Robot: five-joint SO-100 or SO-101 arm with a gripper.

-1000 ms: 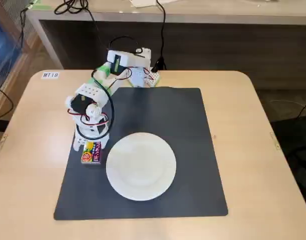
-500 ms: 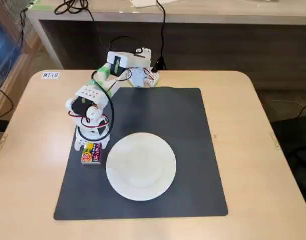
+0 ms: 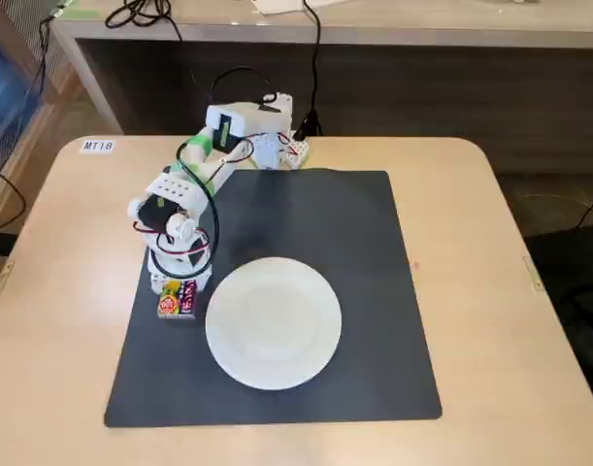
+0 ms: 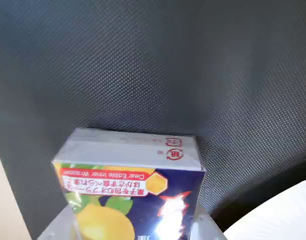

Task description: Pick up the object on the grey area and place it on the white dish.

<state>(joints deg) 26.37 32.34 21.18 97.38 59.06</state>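
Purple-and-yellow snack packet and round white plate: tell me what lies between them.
Only a narrow strip of bare dark grey mat separates the snack packet from the white plate, shown in both the fixed and wrist views.

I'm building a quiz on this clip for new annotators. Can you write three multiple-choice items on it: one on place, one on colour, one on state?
1. In the fixed view, the snack packet lies
A. on the plate
B. on the mat, left of the plate
C. on the bare wood

2. The plate is
A. white
B. blue
C. black

3. The plate is
A. holding the packet
B. upside down
C. empty

Answers: 1 B, it sits on dark mat beside the rim, under the gripper. 2 A, plain white throughout. 3 C, nothing rests on it.
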